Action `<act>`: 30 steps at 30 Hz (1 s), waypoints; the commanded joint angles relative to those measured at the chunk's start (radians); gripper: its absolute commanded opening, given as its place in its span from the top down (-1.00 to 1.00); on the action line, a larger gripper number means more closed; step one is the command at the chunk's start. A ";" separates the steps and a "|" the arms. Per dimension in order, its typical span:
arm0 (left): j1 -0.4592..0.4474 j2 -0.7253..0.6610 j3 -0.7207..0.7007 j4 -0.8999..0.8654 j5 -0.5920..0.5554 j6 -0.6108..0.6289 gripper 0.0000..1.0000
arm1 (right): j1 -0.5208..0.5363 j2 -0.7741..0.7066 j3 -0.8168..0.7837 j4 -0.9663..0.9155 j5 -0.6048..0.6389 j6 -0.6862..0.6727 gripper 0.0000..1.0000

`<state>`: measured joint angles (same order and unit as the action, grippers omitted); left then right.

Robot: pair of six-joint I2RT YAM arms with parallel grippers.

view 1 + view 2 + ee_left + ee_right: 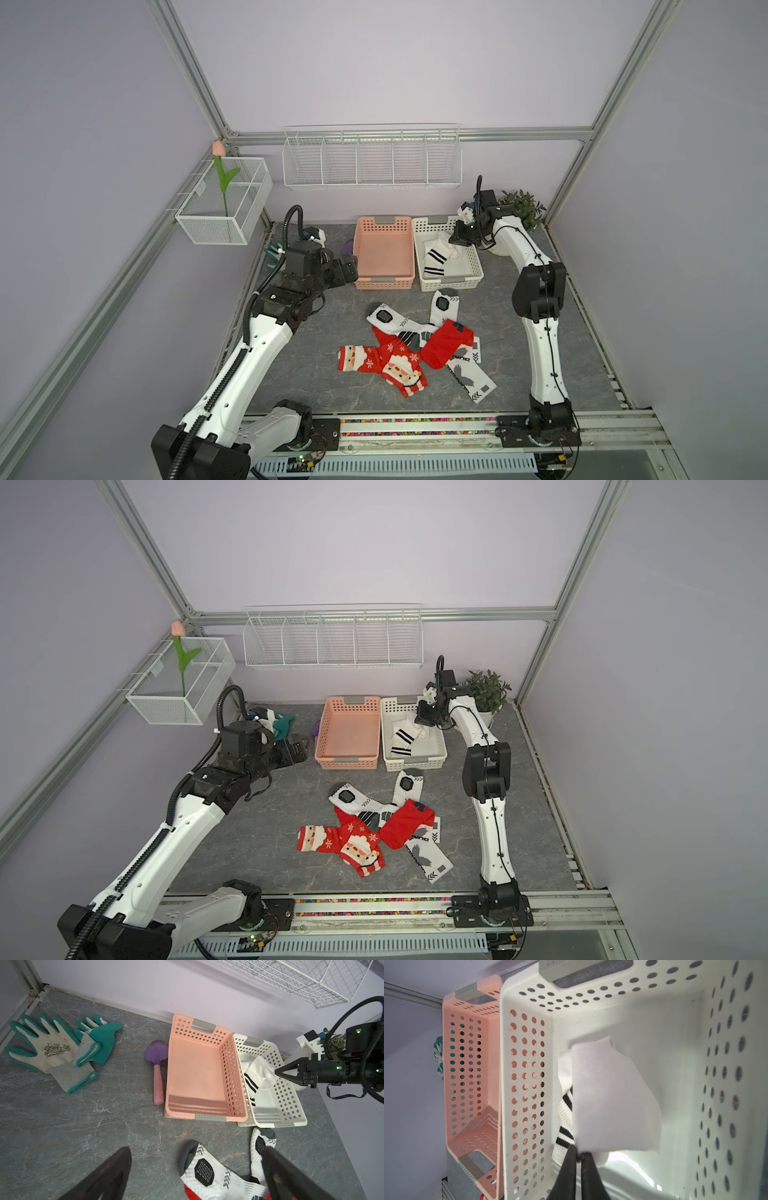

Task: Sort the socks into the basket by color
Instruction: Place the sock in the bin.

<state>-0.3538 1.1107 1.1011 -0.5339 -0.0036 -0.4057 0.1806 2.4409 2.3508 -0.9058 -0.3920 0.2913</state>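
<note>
Right gripper (pixel 579 1154): jaws drawn nearly together on a fold of the white striped sock (pixel 612 1095), apparently pinching it. The tips blur, so you can't be certain. The sock hangs inside the white basket (pixel 591 999), its cuff half hidden behind the fold.

Left gripper (pixel 196 1149): jaws wide, empty, fingers cut off at the frame edge.

The other socks (pixel 415 349) lie heaped on the table (pixel 311 353), red ones covering parts of the white.

The left basket (pixel 384 284) stood against the right basket (pixel 451 283), which held a sock (pixel 436 259); a pile of socks (pixel 411 349) lay before them.
</note>
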 commanded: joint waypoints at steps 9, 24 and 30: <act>-0.003 -0.005 -0.012 -0.018 -0.015 0.014 -0.99 | -0.003 -0.025 -0.039 0.012 0.063 -0.007 0.35; -0.003 -0.008 -0.011 -0.014 -0.004 0.011 -0.99 | 0.009 -0.260 -0.296 0.081 0.088 -0.037 0.31; -0.004 -0.008 -0.012 -0.012 0.002 0.010 -0.99 | 0.019 -0.413 -0.506 0.134 0.085 -0.048 0.31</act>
<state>-0.3538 1.1107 1.1011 -0.5335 -0.0021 -0.4057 0.1944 2.0850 1.9160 -0.8062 -0.3038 0.2687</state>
